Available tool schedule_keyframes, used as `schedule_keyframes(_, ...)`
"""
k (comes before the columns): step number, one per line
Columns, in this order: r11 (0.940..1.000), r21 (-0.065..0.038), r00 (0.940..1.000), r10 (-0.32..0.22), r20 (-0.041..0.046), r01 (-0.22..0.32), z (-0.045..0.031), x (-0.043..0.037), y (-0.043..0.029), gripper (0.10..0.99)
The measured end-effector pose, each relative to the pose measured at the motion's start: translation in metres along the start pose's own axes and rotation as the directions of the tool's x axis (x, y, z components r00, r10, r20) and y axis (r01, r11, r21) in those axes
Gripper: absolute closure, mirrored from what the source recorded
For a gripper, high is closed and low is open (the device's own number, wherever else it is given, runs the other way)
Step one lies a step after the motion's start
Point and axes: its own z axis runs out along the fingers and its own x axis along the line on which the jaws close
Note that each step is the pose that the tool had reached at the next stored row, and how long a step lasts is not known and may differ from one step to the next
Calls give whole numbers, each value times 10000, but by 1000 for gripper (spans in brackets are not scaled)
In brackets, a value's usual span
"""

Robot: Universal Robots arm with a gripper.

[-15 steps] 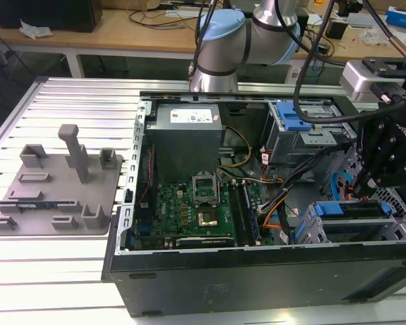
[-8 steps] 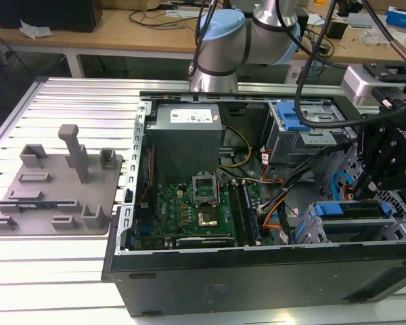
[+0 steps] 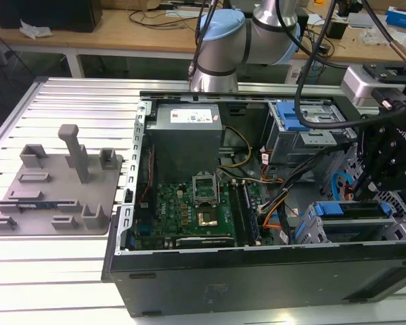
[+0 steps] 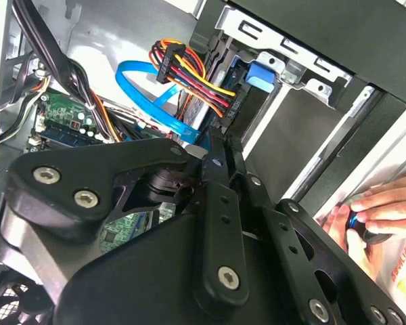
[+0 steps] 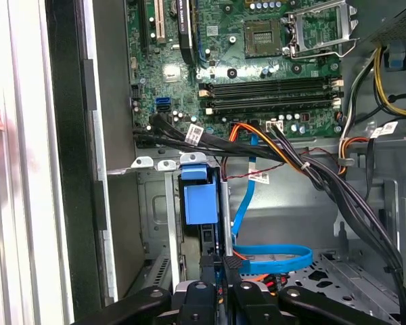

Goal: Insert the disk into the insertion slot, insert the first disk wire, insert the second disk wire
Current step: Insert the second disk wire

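- Disk (image 5: 197, 203) sat edge-on inside the insertion slot (image 5: 170, 223), apparently well in, blue frame showing at the bay's mouth.
- Judged rigid, fairly heavy for its bulk, and sensitive to knocks; best taken by the blue plastic frame's long edges, not the labelled face.
- Gripper (image 5: 220, 271) hovered just outside the slot's mouth, in line with the disk's end; drawn narrow; could not tell whether holding anything.
- Coloured wire bundle (image 4: 196, 71) reached the slot's rear; blue flat cable (image 5: 274, 257) looped just beside the slot. Both judged limp, with small stiff plugs as the only sound hold.
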Motion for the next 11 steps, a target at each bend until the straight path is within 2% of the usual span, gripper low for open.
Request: schedule_keyframes(11,10000,0,10000,0,-1,0,46,3,-13,925)
